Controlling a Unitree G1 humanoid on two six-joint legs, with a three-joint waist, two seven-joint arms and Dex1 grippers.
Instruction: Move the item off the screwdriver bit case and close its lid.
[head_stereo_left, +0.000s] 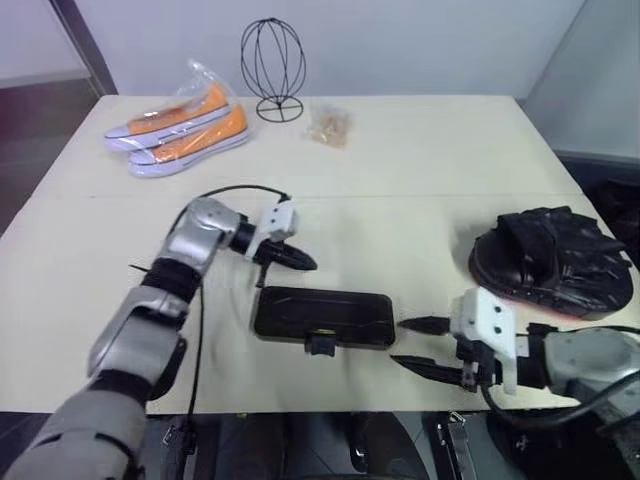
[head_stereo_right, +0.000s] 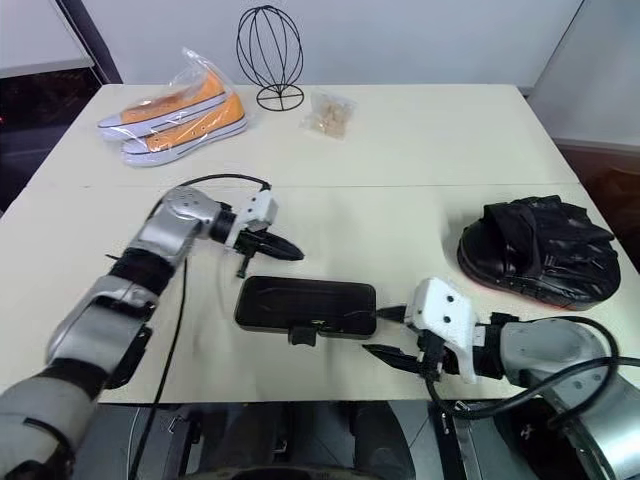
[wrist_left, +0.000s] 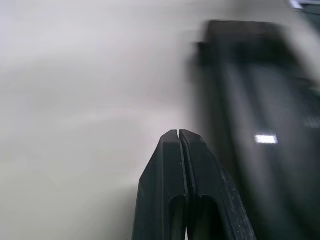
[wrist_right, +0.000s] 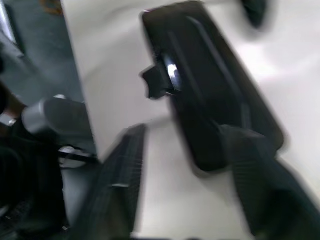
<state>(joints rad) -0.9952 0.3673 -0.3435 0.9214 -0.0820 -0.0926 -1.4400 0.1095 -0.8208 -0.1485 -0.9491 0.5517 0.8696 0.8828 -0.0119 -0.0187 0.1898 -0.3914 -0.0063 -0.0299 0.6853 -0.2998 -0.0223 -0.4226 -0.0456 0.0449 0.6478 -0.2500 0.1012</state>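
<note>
The screwdriver bit case (head_stereo_left: 323, 317) lies flat near the table's front edge, lid (head_stereo_right: 305, 303) down, focus mitt (head_stereo_left: 553, 262) well off right, so it looks nearly done: left gripper (head_stereo_left: 300, 262) pinched empty behind it, right gripper (head_stereo_left: 422, 345) parted, empty, needing only a latch check.

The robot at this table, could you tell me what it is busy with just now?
It is dealing with the screwdriver bit case, which lies flat near the front edge of the table with its lid down. The boxing mitt sits apart from it, to the robot's right. The left gripper, fingers shut, hovers by the case's far left corner. The right gripper, fingers apart and holding nothing, is at the case's right end.
</note>
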